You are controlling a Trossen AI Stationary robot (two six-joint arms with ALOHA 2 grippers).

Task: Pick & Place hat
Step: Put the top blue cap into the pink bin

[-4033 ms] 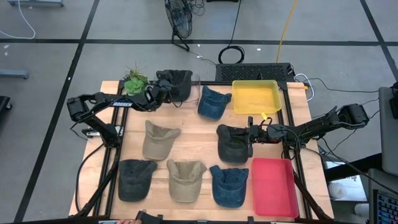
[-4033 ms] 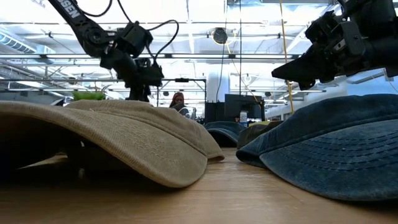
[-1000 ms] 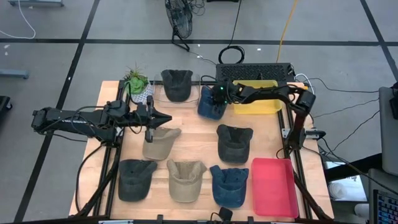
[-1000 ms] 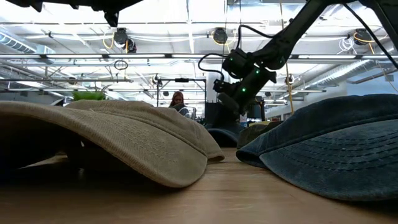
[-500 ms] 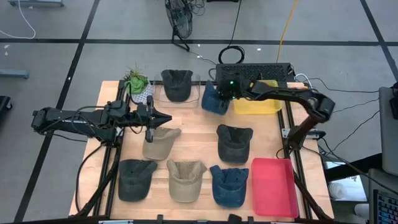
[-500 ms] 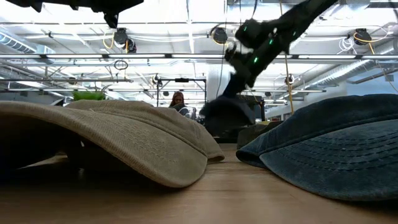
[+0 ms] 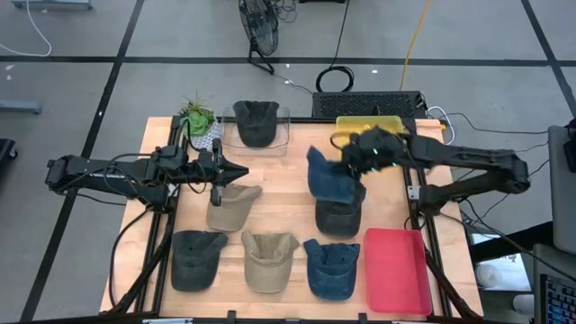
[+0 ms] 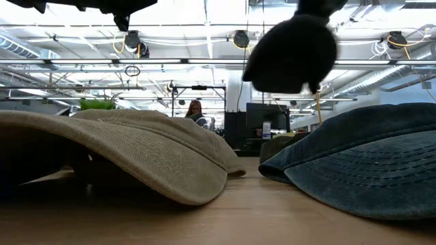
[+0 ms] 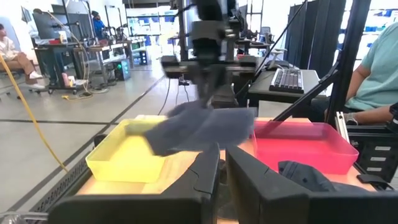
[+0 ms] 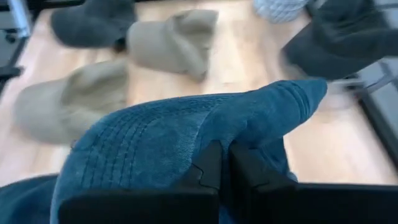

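Note:
A blue denim hat (image 7: 329, 179) hangs in the air over the table's middle right, with my right gripper (image 7: 362, 159) shut on it. In the low view it shows as a dark shape (image 8: 293, 51) high above the wood. It hangs over a dark hat (image 7: 338, 219) that lies flat on the table. My left gripper (image 7: 238, 171) hovers at the table's left above a khaki hat (image 7: 229, 203). Its fingers (image 9: 205, 177) are shut with nothing between them. My right gripper pinches a raised fold of the blue cloth (image 10: 219, 144) between its two fingers; whether that is brim or crown I cannot tell. It comes at the hat from the table's right side. The hat is lifted clear and droops slack below and to the left of the fingers (image 7: 335, 183).
More hats lie along the near edge: dark grey (image 7: 196, 258), khaki (image 7: 268, 260), blue (image 7: 331, 268). Another dark hat (image 7: 256, 121) sits in a clear container at the back, beside a plant (image 7: 196, 118). Yellow tray (image 7: 360, 121) far right, red tray (image 7: 396, 270) near right. A person (image 9: 379, 62) sits beyond the table.
My right gripper has shut on the blue hat at the far middle of the table. It has lifted the hat clear and carried it toward the near and right edges. The hat now hangs over the dark hat.

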